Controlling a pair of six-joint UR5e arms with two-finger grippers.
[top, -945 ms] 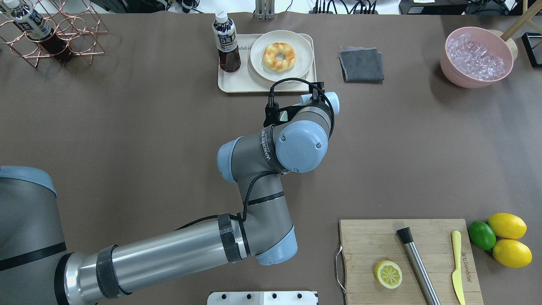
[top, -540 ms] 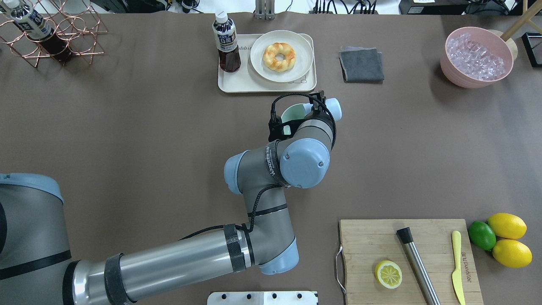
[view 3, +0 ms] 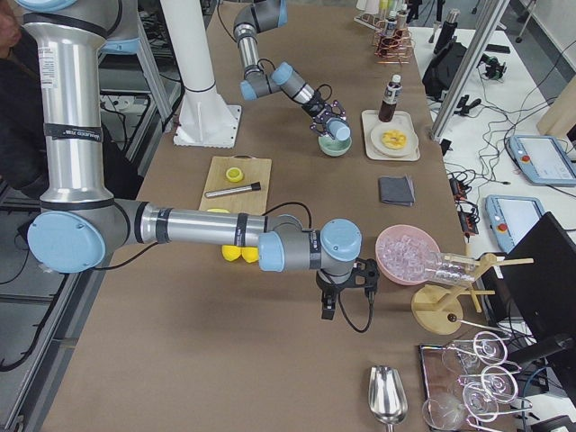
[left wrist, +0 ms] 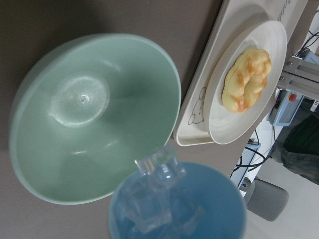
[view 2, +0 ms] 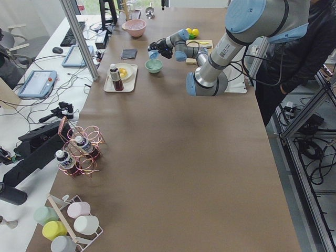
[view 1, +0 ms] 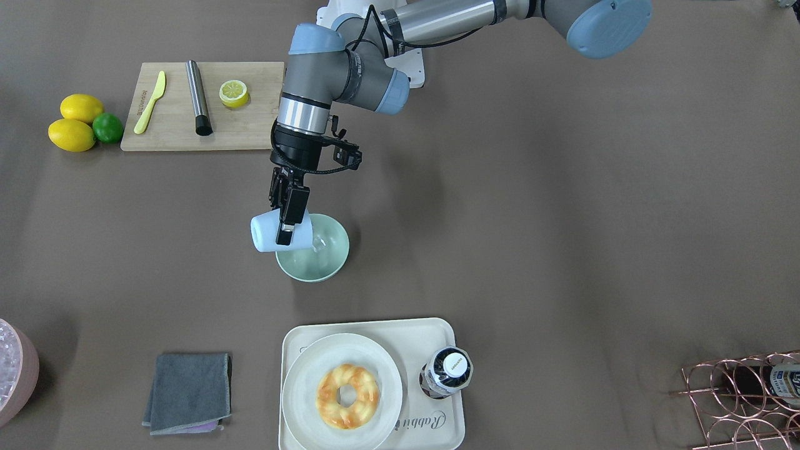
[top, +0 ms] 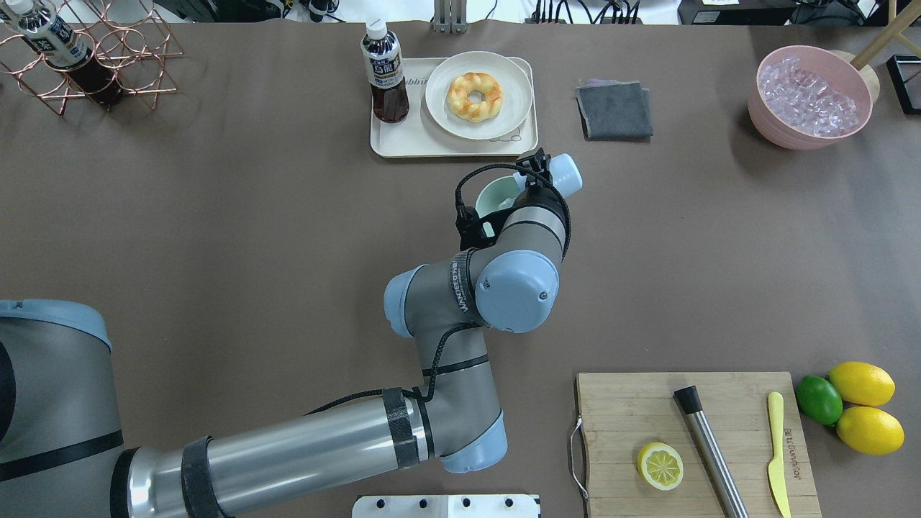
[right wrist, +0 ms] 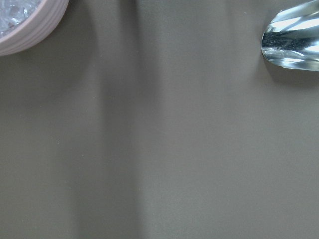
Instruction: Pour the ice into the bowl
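My left gripper is shut on a light blue cup, held tipped on its side above the mint-green bowl. The cup's mouth faces the bowl's middle. In the left wrist view a few clear ice cubes sit at the cup's rim, and the bowl below looks bare inside. From overhead the cup pokes out past the wrist and part of the bowl shows. My right gripper hangs low over the table beside the pink bowl; it is open.
A tray with a doughnut plate and a bottle lies just beyond the bowl. A grey cloth, a pink bowl of ice, a cutting board with lemon half, steel rod and knife, and a metal scoop are around.
The left wrist has turned, uncovering more of the green bowl beneath it. The blue cup stays gripped above the bowl.
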